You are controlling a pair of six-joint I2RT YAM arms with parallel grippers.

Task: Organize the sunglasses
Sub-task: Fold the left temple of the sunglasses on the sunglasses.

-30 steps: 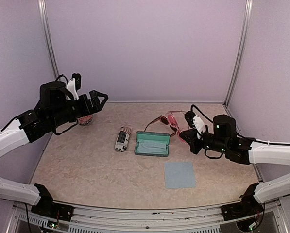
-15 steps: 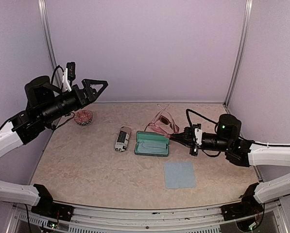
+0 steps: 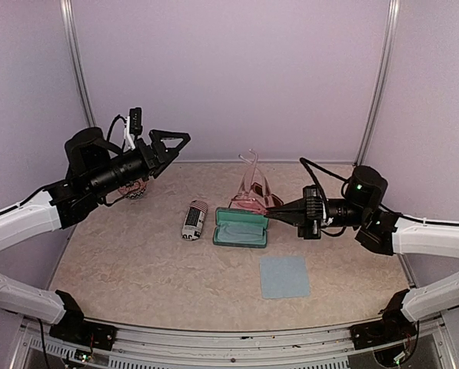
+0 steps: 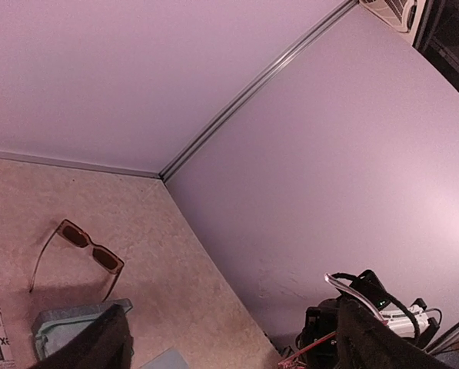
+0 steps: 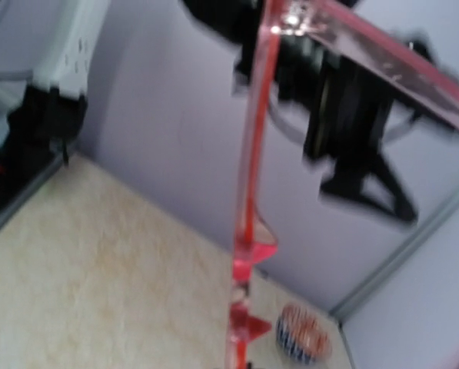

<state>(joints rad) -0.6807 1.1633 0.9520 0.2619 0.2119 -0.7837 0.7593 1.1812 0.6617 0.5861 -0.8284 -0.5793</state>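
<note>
My right gripper (image 3: 274,209) is shut on the pale-pink translucent sunglasses (image 3: 251,187) and holds them tilted up above the table, just behind the open teal case (image 3: 241,228). In the right wrist view the pink frame (image 5: 248,192) runs blurred up the middle. The dark reddish-brown sunglasses (image 4: 80,247) lie unfolded on the table behind the case; in the top view the pink pair mostly hides them. My left gripper (image 3: 171,144) is open and empty, raised high at the left and pointing toward the right arm; its fingertips (image 4: 110,338) frame the bottom of the left wrist view.
A striped black-and-white pouch (image 3: 193,221) lies left of the case. A blue-grey cloth (image 3: 284,277) lies in front of it to the right. A small patterned bowl (image 3: 134,189) sits at the back left, also in the right wrist view (image 5: 302,338). Walls enclose three sides.
My right gripper has swung left and lifted the pink sunglasses higher, tilting them upright. My left arm has moved right and forward, still open.
</note>
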